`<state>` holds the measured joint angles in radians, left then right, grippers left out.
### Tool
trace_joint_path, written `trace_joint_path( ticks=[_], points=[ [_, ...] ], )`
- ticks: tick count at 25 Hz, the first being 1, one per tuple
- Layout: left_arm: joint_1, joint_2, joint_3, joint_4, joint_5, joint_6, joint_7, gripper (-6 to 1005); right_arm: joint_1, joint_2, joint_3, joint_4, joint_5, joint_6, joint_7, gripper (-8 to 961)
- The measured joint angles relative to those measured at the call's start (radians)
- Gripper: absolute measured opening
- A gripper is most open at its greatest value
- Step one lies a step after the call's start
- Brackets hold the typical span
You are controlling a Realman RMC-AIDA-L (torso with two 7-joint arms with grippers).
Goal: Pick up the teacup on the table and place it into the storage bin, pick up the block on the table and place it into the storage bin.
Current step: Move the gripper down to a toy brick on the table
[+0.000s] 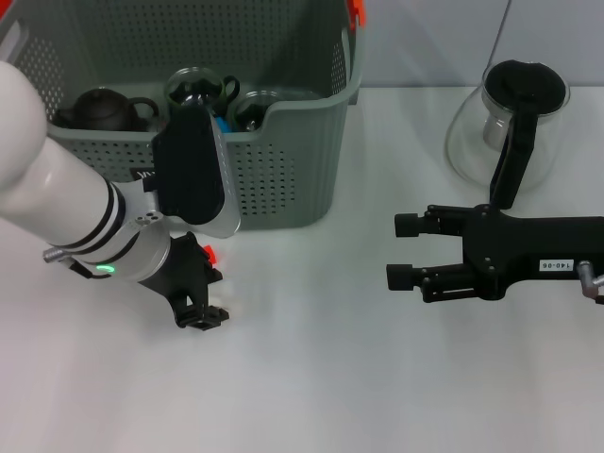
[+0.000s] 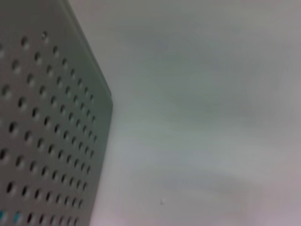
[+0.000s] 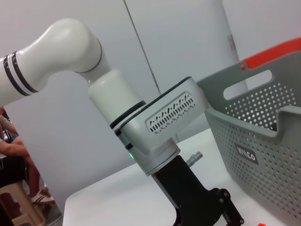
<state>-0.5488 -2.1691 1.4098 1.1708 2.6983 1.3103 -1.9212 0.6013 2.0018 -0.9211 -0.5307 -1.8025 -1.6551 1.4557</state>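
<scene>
Left gripper (image 1: pixel 201 316), state unclear, points down at the table just before the storage bin (image 1: pixel 293 170); right gripper (image 1: pixel 404 251) spread.

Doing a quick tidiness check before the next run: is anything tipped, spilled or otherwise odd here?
Nothing stands out. The bin sits upright with a dark teapot and cups inside. The glass carafe stands upright on the table, no spill visible. Left claw is low in front of the bin; right claw, open, hovers apart.
</scene>
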Motion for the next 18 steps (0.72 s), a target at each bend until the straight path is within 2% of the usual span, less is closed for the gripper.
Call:
trace_joint_path(
  ticks=[18],
  points=[
    [-0.020, 0.000, 0.003, -0.034, 0.021, -0.010, -0.008, 418, 0.000, -0.002, 0.002, 0.000, 0.004, 0.000, 0.000, 912]
  ],
)
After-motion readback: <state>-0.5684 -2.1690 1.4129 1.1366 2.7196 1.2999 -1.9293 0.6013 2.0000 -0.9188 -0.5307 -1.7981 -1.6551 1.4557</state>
